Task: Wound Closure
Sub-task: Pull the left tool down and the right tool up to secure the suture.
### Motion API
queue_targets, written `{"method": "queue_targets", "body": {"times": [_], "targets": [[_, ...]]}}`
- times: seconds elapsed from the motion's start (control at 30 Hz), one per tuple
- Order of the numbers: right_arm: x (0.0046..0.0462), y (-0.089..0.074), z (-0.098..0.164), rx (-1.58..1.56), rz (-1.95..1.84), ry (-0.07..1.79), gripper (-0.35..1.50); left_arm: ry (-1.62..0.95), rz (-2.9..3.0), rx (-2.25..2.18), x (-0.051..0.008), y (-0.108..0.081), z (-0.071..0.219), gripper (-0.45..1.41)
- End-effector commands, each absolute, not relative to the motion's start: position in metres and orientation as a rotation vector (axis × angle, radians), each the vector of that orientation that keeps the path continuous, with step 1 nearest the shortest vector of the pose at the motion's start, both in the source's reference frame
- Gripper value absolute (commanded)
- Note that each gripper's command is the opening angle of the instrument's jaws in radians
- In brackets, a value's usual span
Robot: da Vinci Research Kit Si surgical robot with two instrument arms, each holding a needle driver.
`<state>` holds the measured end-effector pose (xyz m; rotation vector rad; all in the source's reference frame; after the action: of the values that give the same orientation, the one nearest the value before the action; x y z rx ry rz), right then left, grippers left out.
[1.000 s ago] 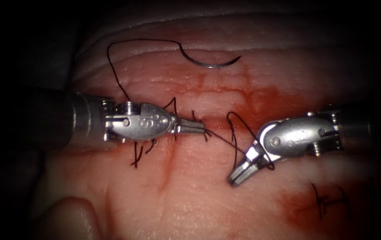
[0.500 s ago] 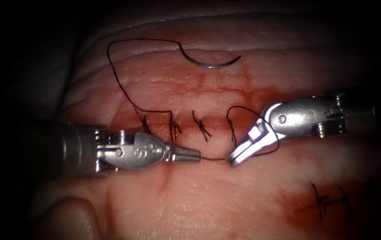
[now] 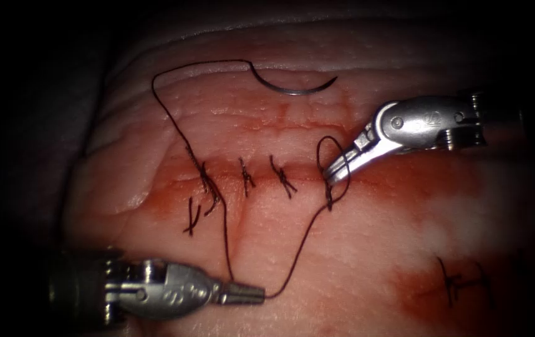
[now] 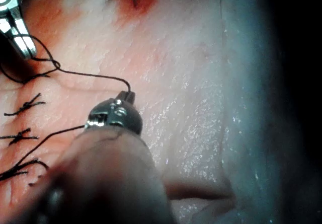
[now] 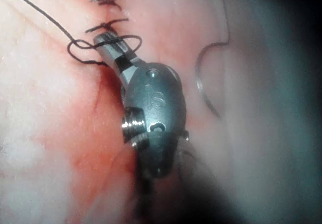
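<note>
both tools' jaws closed on thread [image 3: 305, 240], needle [image 3: 292, 89] loose on tissue [image 3: 355, 262]

Dark surround, light pooled at centre

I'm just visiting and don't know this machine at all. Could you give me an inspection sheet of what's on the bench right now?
Surface: tissue, a cut running across it, red fluid around it.
Job's things: needle lies free on the tissue above the cut, not in it; thread runs from it down to the stitches and both tools.
Clutter: cut ends of thread beside the left stitch.
Grippers: left tool shut on the thread, below the cut; right tool at the cut, thread looped around its jaws.
Cables: nothing seen.
Surroundings: dark.
</note>
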<state>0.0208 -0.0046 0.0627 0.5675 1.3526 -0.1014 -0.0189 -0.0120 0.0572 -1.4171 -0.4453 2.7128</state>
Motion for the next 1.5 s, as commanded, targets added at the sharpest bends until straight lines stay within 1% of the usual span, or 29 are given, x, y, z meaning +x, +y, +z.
{"method": "queue_targets", "body": {"times": [0.03,0.17,0.53,0.97,1.2,1.5], "targets": [[0.0215,-0.005,0.063,0.567,-0.102,1.354,-0.35,-0.45,2.714,-1.417,-0.0195,-0.012,0.058,-0.45],[0.0213,-0.004,0.064,0.558,-0.095,1.347,-0.35,-0.491,2.737,-1.4,-0.0198,-0.014,0.056,-0.45],[0.0208,-0.003,0.065,0.519,-0.057,1.307,-0.35,-0.722,2.885,-1.373,-0.0192,-0.019,0.051,-0.45],[0.0213,-0.002,0.066,0.439,0.001,1.248,-0.35,-1.137,2.999,-1.51,-0.0213,-0.025,0.051,-0.45],[0.021,-0.001,0.067,0.323,0.084,1.17,-0.35,-1.201,3.014,-1.577,-0.0226,-0.027,0.051,-0.45],[0.0208,0.0,0.068,0.27,0.169,1.094,-0.35,-1.218,3.011,-1.577,-0.0232,-0.027,0.051,-0.45]]}}
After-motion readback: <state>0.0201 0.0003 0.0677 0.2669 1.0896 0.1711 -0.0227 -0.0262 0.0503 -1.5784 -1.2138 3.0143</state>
